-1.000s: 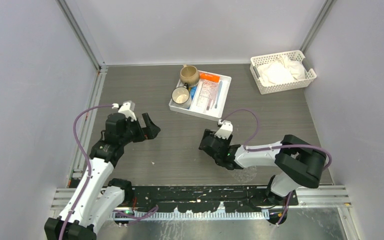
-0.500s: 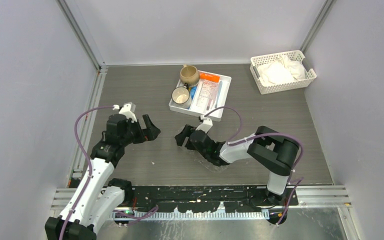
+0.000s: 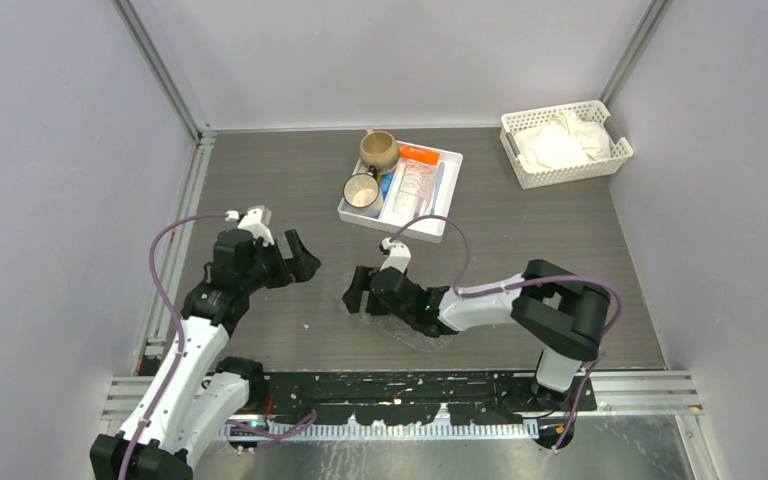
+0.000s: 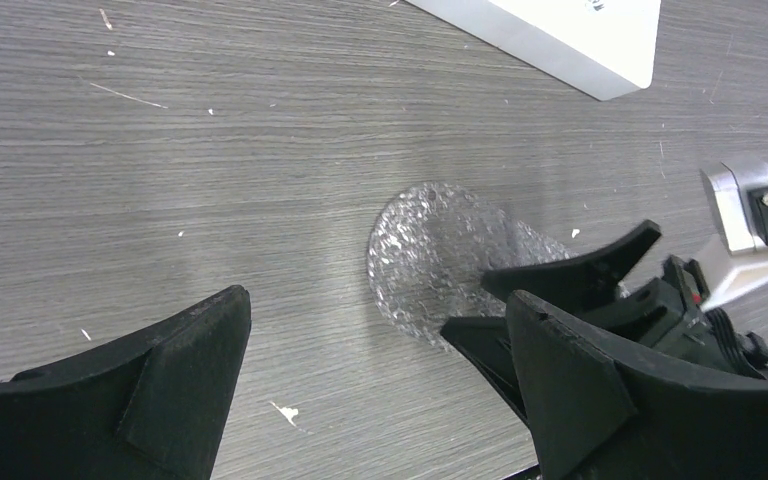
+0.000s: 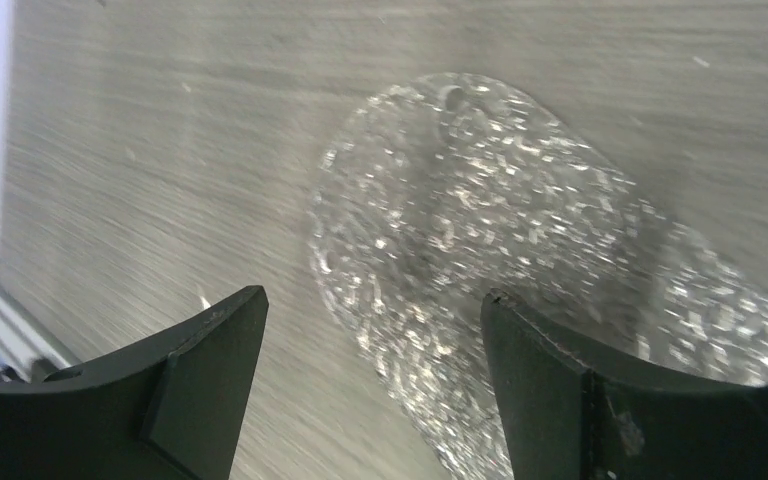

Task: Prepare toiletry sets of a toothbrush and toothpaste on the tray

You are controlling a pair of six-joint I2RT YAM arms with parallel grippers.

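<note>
1. right claw [image 3: 358,294] is spread wide with nothing in it, sitting right over the clear tray [image 4: 428,250], which lies flat on the table [image 3: 260,180].
2. left claw [image 3: 302,257] is wide open too, empty, off to the tray's left.
3. orange toothpaste [image 3: 418,153] and blue toothpaste [image 3: 388,184] are in the white divided tray [image 3: 449,188] further back.

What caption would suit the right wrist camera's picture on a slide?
Right pincer, open and empty, hangs above the clear bumpy tray on the grey table.

Clear tray [image 5: 460,230] (bumpy, glittering) on matt woodgrain table [image 4: 160,150].
</note>
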